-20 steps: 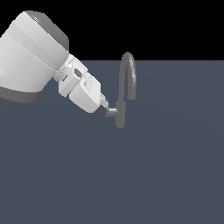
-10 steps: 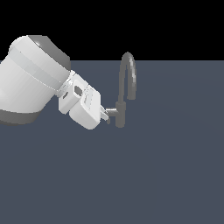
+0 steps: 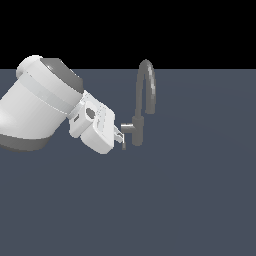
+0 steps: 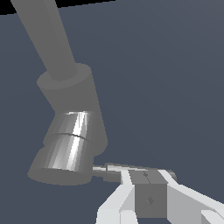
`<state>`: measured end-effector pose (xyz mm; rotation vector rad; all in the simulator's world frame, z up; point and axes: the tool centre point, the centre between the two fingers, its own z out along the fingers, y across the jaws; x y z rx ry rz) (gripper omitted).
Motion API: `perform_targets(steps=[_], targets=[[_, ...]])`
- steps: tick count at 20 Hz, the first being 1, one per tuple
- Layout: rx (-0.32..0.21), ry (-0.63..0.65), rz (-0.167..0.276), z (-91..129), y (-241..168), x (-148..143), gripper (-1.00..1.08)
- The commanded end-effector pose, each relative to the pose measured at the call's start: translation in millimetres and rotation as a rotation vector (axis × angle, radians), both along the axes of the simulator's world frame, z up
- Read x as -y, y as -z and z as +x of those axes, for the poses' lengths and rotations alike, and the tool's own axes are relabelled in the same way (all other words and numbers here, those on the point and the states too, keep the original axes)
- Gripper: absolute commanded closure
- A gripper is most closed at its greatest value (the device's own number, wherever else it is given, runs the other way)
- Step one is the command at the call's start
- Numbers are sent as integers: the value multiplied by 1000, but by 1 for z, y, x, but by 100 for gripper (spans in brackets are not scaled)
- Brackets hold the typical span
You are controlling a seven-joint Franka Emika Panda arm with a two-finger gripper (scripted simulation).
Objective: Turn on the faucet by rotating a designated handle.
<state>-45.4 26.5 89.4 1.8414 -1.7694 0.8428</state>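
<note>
Dark slate floor [image 3: 190, 200] under black backdrop. Faucet [image 3: 142, 102] standing upright mid-scene, arched spout visible only in exterior view. Handle [image 3: 126, 129] projecting toward exterior view's left. Gripper [image 3: 121, 136] at the handle tip; wrist view alone shows fingers [image 4: 127, 174] closed together against the handle [image 4: 107, 172].

A: Arm enters from the exterior view's left, thick white links sloping down toward the right, grey band at the joint.

B: Wrist?

A: Tilted, white hand pointing right and a bit down. Gripper [image 3: 121, 138] low, just above the tabletop [image 3: 190, 200].

B: Fingers [image 4: 114, 202]?

A: Wrist view shows them close together, a grey pad between. Probably nearly closed; the tips are hard to read.
</note>
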Motion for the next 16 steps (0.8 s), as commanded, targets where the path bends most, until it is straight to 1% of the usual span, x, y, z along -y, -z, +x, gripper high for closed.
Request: perform_targets(steps=[1,5,6,16], targets=[[-28,15,-15,-9,23,10,108],[-33,20,-16,-8,38,12,108],[15,-6,-9,6,11,0,108],[-12,9,-13,23,43,5,108]])
